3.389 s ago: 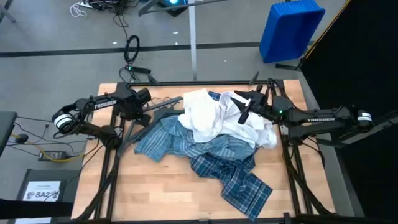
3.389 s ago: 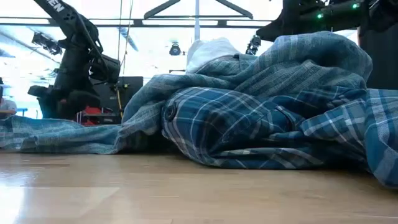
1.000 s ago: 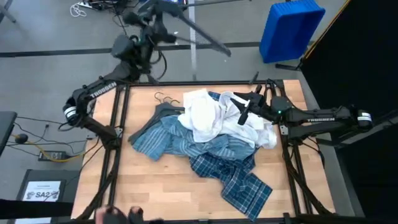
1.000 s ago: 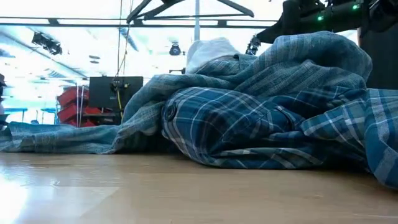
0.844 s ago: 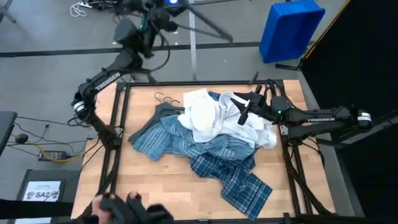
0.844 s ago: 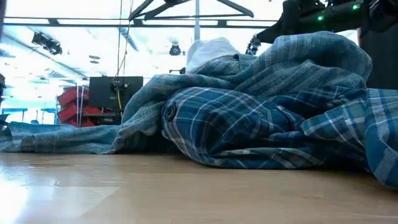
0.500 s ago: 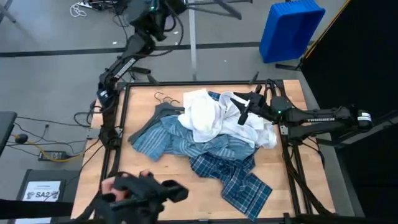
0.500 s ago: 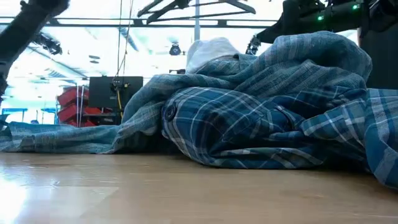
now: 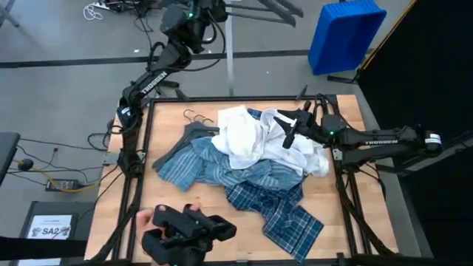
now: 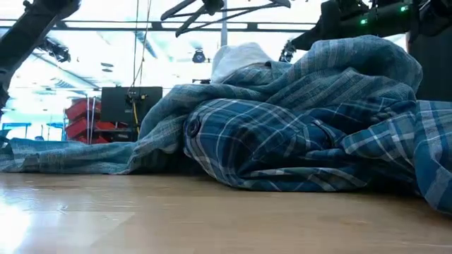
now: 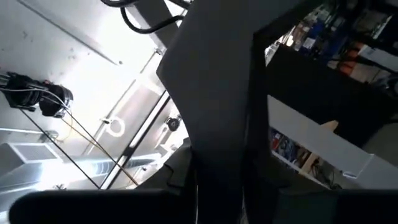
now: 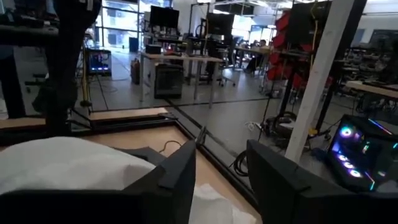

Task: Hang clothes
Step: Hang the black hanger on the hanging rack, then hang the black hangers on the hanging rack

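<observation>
The clothes lie in a heap mid-table: a white shirt (image 9: pixel 244 137) on top, a light blue striped shirt (image 9: pixel 194 164) to its left and a darker plaid shirt (image 9: pixel 277 208) toward the near edge. Two dark hangers (image 9: pixel 194 124) lie at the heap's far left. My left gripper (image 9: pixel 213 9) is raised high beyond the table's far edge, shut on another dark hanger (image 9: pixel 270 9). At the heap's right side my right gripper (image 9: pixel 285 127) stands open just above the white shirt (image 12: pixel 68 165). My left gripper holds the dark hanger (image 11: pixel 211 93) pinched between its two fingers, near the middle where its two arms meet (image 10: pixel 212 7). The hanger is lifted high, clear of the table and the clothes, with one arm (image 9: pixel 284 10) reaching toward the table's right.
A dark device with a person's hand (image 9: pixel 185 230) shows over the table's near left corner. A pole (image 9: pixel 229 52) stands behind the far edge, and a rail (image 10: pixel 106 27) runs across up there. A blue bin (image 9: pixel 347 33) stands on the floor at the far right.
My left arm has swung up and toward the table's right beyond the far edge, carrying the hanger the same way. The dark device with the hand has come in along the near edge from the left.
</observation>
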`<state>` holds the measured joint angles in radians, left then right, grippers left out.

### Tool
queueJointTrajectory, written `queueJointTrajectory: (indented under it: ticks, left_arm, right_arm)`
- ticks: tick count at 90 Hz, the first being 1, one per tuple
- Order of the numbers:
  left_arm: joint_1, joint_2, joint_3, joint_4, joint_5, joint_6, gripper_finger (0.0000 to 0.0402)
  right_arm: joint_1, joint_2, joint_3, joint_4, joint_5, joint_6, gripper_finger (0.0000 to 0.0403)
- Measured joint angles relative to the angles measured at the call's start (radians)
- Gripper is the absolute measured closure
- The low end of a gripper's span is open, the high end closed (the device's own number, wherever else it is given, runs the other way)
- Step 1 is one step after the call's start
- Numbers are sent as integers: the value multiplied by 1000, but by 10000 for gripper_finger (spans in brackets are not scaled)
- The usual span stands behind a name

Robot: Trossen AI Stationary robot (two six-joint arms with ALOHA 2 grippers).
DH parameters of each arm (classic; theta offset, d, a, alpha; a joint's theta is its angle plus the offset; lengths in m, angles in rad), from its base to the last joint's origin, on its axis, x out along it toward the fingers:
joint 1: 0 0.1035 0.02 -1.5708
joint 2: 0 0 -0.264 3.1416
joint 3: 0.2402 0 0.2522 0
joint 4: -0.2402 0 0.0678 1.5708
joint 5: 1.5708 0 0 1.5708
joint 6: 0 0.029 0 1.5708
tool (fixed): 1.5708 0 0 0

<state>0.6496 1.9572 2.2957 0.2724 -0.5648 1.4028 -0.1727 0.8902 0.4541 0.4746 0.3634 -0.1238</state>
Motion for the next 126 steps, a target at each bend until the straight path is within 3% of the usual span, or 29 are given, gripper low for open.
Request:
queueJointTrajectory:
  ticks: [12,23,32,47,55,72,81,95,103,112,126]
  left_arm:
    - [-16,0,-5,-49,-36,8,210]
    - [-54,-20,-5,-145,-153,-43,130]
    - [-86,-25,-4,-188,-263,-26,90]
    - [-149,-32,-4,-116,-387,114,74]
    - [-190,-63,-4,-118,-435,106,79]
    - [-305,-129,-2,-284,-520,18,102]
    - [-355,-173,-4,-581,-524,-242,117]
    - [-353,-278,-2,-1258,-250,-977,150]
    - [-323,-321,-59,-1544,-221,-1279,175]
    - [-321,-367,-231,-1653,-253,-1442,201]
    - [-368,-481,-566,-1550,-145,-1526,231]
  right_arm:
    - [0,0,0,0,0,0,289]
    - [2,0,0,1,0,-1,290]
    - [2,0,0,1,0,0,287]
    - [1,4,0,7,-21,21,279]
    - [-4,36,0,37,-52,27,275]
    - [-1,192,27,226,-150,54,272]
    - [1,290,146,179,-237,51,276]
    - [2,461,364,-57,-307,8,276]
    - [2,549,478,-127,-342,-4,274]
    - [2,646,570,-193,-423,-6,273]
    - [-12,778,669,-295,-492,-20,275]
